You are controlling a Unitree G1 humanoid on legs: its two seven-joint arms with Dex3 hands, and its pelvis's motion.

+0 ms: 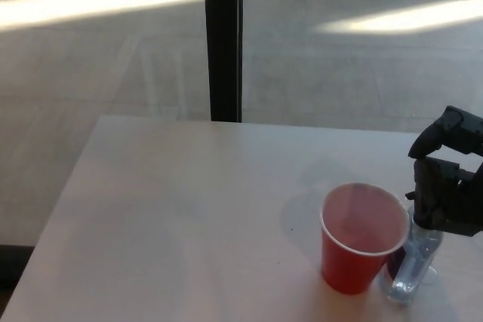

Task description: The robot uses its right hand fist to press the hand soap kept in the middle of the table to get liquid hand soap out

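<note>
A clear hand soap bottle (411, 265) stands on the white table (189, 216) at the lower right, right behind a red paper cup (362, 237) with a white rim. My right hand (447, 182) is a black fist resting on top of the bottle, covering its pump head. Its fingers are curled shut and hold nothing. The bottle's lower body shows beneath the hand. My left hand is out of the picture.
A dark vertical window post (223, 39) rises behind the table's far edge. Beyond it lies a grey floor with bright sunlit bands. The table's right edge is cut off by the picture.
</note>
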